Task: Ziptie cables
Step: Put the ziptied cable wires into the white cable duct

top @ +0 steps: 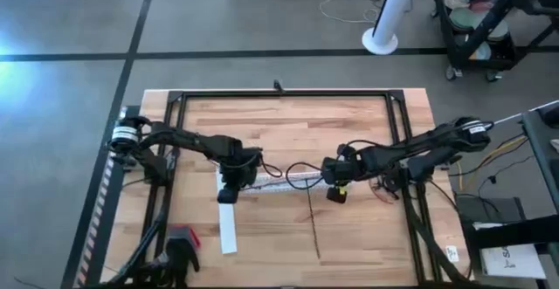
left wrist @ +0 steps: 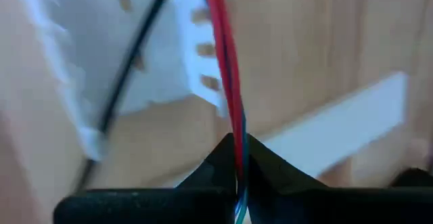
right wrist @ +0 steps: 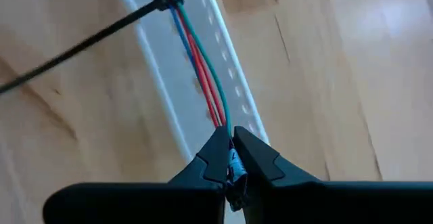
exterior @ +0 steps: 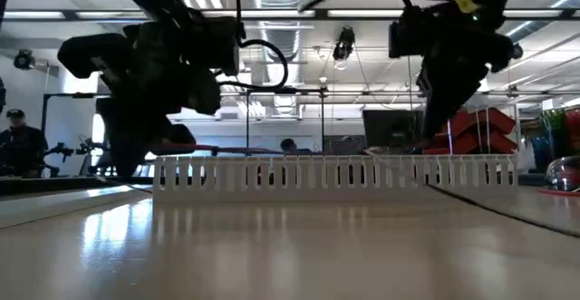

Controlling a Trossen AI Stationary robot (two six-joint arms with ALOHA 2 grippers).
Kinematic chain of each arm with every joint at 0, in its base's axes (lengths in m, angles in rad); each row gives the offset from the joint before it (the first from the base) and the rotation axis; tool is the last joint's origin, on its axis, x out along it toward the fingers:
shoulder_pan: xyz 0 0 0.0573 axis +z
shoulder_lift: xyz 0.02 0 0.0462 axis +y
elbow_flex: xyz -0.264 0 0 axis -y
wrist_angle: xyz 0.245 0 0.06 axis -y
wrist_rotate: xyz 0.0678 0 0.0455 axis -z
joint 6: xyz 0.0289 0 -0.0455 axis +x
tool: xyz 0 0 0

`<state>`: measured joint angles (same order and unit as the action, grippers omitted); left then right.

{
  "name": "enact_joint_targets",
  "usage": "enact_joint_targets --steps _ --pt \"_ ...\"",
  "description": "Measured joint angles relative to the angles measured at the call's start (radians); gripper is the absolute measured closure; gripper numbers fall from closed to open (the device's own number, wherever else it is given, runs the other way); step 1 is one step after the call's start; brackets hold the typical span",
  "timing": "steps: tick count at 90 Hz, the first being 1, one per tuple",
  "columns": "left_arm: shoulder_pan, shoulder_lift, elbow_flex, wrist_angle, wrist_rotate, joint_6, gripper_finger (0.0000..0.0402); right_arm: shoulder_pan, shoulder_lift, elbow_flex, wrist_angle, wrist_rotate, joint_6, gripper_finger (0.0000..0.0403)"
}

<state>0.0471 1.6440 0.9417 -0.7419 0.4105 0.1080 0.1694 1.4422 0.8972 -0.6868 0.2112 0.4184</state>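
**Cable bundle, held at both ends over slotted duct**

- Item: the cables (right wrist: 203, 82), a few thin red, blue and green wires, stretched along the white slotted duct (top: 284, 180) at mid-counter (top: 349, 237).
- Left claw (left wrist: 237, 158): clamped on one end of the bundle.
- Right claw (right wrist: 230, 155): clamped on the other end, near its small pale tip.
- Black zip tie (right wrist: 81, 45): looped around the bundle, long tail lying out over the wood.
- Loose white strip (top: 227, 228): lies beside the left arm.
- Handling, as judged: light, limp, prone to sagging and splaying; best gripped close to the ends, under gentle tension.
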Motion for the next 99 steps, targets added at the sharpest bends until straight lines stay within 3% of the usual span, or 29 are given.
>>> enact_joint_targets --steps 20,43,68,93,99 --pt "0.0 0.0 0.0 0.063 -0.036 -0.004 0.0401 0.0 0.0 -0.052 0.013 0.011 0.01 0.0385" --pt "0.0 0.0 0.0 0.059 -0.059 -0.056 0.0385 0.0 0.0 -0.055 0.016 0.025 0.011 0.0291" --pt "0.0 -0.028 0.022 -0.02 -0.061 -0.09 0.0317 0.0 -0.035 -0.003 -0.018 0.024 -0.036 0.0201" --pt "0.001 -0.093 0.049 -0.145 -0.062 -0.092 0.0225 0.037 -0.045 0.06 0.058 0.024 -0.152 0.0178" --pt "0.0 -0.124 0.05 -0.132 -0.105 -0.115 0.0209 0.044 -0.045 0.051 0.118 0.024 -0.163 0.0181"
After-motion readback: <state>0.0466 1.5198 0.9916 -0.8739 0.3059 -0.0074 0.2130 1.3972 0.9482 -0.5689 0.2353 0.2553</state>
